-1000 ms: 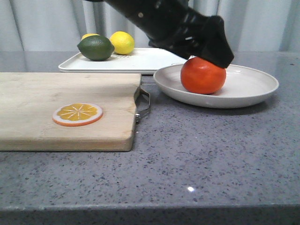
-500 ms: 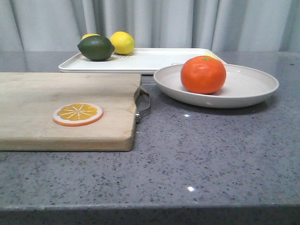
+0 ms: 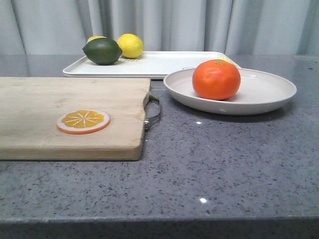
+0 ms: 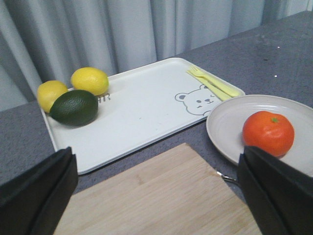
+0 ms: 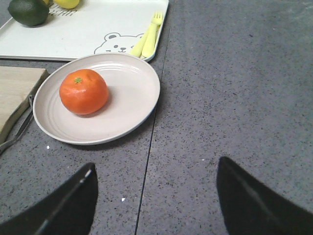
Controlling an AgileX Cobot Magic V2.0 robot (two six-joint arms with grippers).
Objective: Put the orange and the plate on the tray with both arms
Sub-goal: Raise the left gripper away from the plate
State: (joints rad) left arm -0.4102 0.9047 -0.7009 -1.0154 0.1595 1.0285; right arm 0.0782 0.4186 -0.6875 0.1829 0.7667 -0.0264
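The orange [image 3: 216, 79] sits in the plate [image 3: 259, 94], which rests on the grey worktop [image 3: 224, 164] just in front of the tray [image 3: 164, 63]. Neither arm shows in the front view. Only the wrist views show them: the left end effector [image 4: 156, 196] is spread wide and empty above the cutting board [image 4: 161, 200], the tray beyond it; the right end effector [image 5: 156, 196] is likewise wide and empty, the plate ahead of it. The wrist views also reveal a bear print [image 5: 111, 43] and yellow fork [image 5: 149, 34]
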